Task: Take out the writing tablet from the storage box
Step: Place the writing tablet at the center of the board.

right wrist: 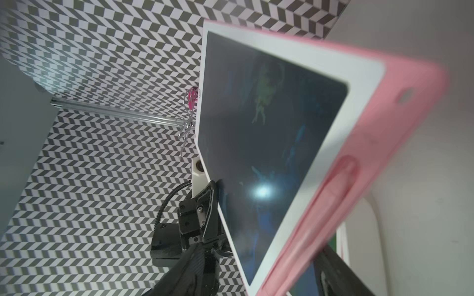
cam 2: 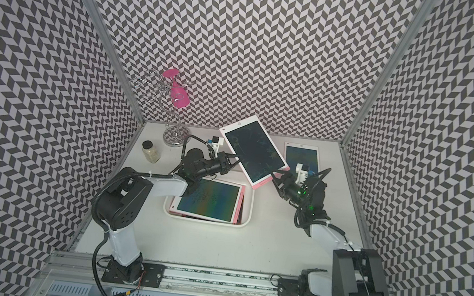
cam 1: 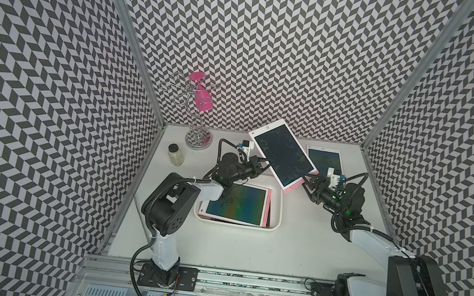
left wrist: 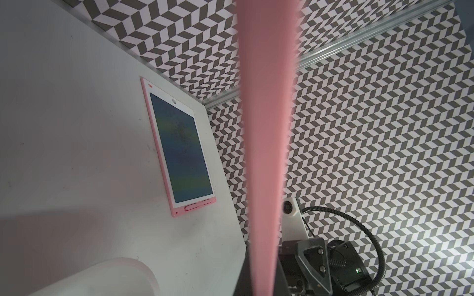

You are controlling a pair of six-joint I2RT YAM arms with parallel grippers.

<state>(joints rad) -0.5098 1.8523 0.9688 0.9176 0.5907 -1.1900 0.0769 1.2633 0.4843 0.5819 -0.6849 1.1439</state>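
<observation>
The writing tablet (cam 1: 283,157) hung tilted in the air at the centre of a top view, above and to the upper right of the storage box (cam 1: 279,208) and clear of its rim. The left gripper (cam 1: 262,162) was clamped on the tablet's left long edge. The right gripper (cam 1: 306,184) had its jaws spread, with the tablet's lower corner between them. The tablet looked thin, stiff and light. Its smooth plastic frame seemed likely to slip, and the dark screen would probably mark under pressure, so the white and pink border was the place to pinch. No brand or words were legible, only a round button symbol (cam 1: 268,127) and faint coloured scribbles (right wrist: 264,102).
</observation>
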